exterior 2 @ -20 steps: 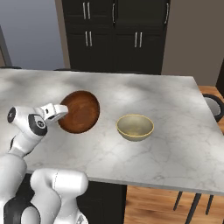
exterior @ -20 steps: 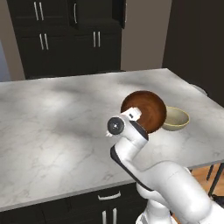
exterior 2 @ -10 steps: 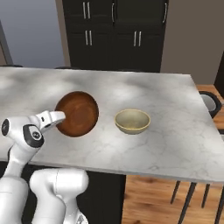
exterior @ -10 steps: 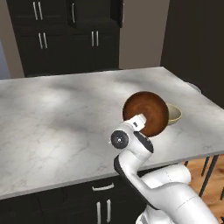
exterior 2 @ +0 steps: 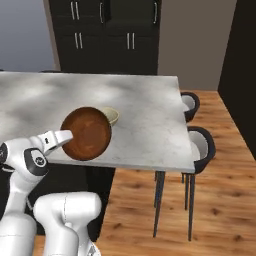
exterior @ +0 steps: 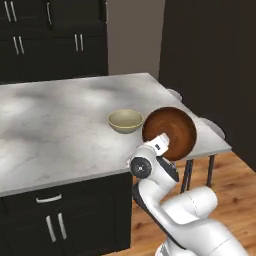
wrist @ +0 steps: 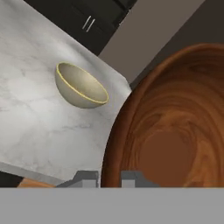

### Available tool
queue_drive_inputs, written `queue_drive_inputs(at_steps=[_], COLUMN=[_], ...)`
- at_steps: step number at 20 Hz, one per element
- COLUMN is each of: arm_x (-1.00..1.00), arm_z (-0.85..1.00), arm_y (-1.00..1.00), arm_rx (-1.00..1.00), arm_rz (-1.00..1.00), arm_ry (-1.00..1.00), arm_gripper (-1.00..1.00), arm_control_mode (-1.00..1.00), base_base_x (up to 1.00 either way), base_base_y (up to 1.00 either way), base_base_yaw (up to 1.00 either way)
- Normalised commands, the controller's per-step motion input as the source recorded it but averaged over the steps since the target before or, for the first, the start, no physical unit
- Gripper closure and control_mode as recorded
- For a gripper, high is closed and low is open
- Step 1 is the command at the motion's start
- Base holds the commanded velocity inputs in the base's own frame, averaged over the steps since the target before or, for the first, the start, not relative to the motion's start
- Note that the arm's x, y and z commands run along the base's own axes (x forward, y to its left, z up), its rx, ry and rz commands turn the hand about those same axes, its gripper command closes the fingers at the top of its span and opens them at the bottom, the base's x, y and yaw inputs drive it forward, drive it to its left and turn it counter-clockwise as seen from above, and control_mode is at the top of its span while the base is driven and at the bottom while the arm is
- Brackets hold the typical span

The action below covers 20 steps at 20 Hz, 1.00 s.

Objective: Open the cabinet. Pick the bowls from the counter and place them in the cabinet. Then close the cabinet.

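While I had the reddish-brown bowl [exterior: 170, 132] up off the marble counter [exterior: 60, 130], my gripper [wrist: 109, 177] was pinched onto its rim, one finger on each side of the wall. You could see that best in the hand view, where the bowl's wood-grain inside took up most of the right side. The bowl was tipped up nearly on edge, its open face turned toward the base cameras, and it hung over the counter's near edge by the corner.

The cream bowl [exterior: 125, 120] with the yellowish rim sat upright on the counter, just behind and beside the one I was holding; in the right base view it peeked out from behind the brown bowl's top edge.

The tall black cabinet [exterior 2: 112, 32] stood well back beyond the far side of the counter. Two dark stools [exterior 2: 202, 145] sat at the counter's end, over the wood floor [exterior 2: 220, 200].
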Motion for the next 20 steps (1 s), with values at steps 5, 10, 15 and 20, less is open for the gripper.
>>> queue_drive_inputs(at_steps=[5,10,15,20], arm_x=[0.00,0.00,0.00,0.00], arm_z=[0.00,0.00,0.00,0.00], arm_y=[0.00,0.00,0.00,0.00], arm_rx=[0.00,0.00,0.00,0.00], arm_rz=[0.00,0.00,0.00,0.00], arm_ry=[0.00,0.00,0.00,0.00], arm_gripper=[1.00,1.00,1.00,1.00], arm_control_mode=[1.00,1.00,1.00,1.00], base_base_x=[0.29,0.69,0.93,0.99], base_base_y=[-1.00,-1.00,-1.00,-1.00], base_base_yaw=[-0.10,-0.07,-0.06,-0.07])
